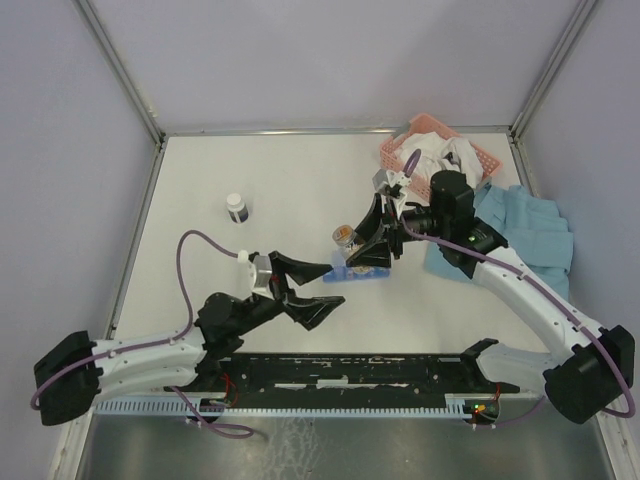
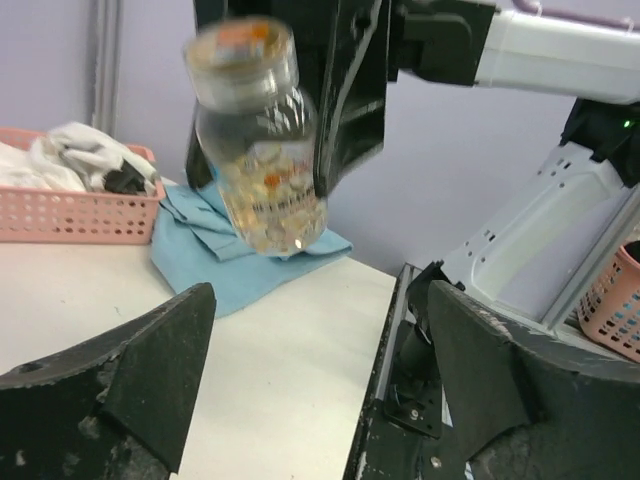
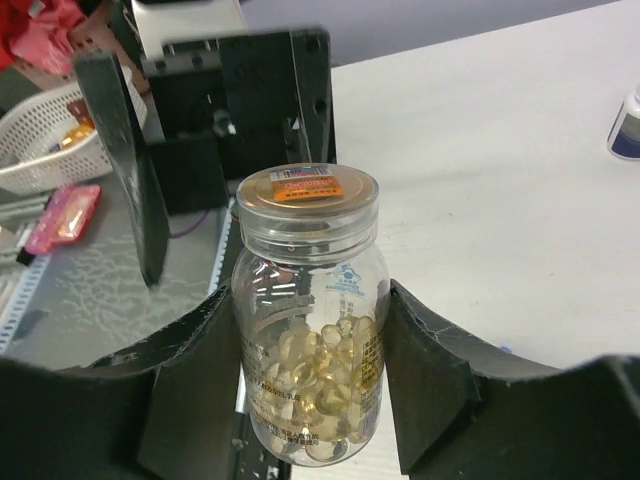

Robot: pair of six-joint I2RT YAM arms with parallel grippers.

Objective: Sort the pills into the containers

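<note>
Near the table's middle in the overhead view, the right gripper (image 1: 360, 240) pinches a clear bottle (image 1: 345, 235) by its sides. The right wrist camera shows the bottle upright between the two black fingers (image 3: 195, 370), its lid on and an orange label on top. The pills (image 3: 325, 385), yellowish and translucent, lie heaped in the bottle's lower half.

Just below that claw, touching the table, lies the blue pill organiser strip (image 1: 342, 270), partly hidden under the fingers. I cannot tell whether its lids are up or down.

At 8 o'clock from the strip, the left gripper (image 1: 337, 283) has its jaws spread wide with nothing between them. Its tips point toward the strip. In its own wrist view the bottle looks tilted and blurred.

At 10 o'clock from the strip stands a small white-capped bottle (image 1: 237, 208), well apart. A pink basket (image 1: 440, 135) sits at 1 o'clock and a blue cloth (image 1: 535, 235) at 3 o'clock.
</note>
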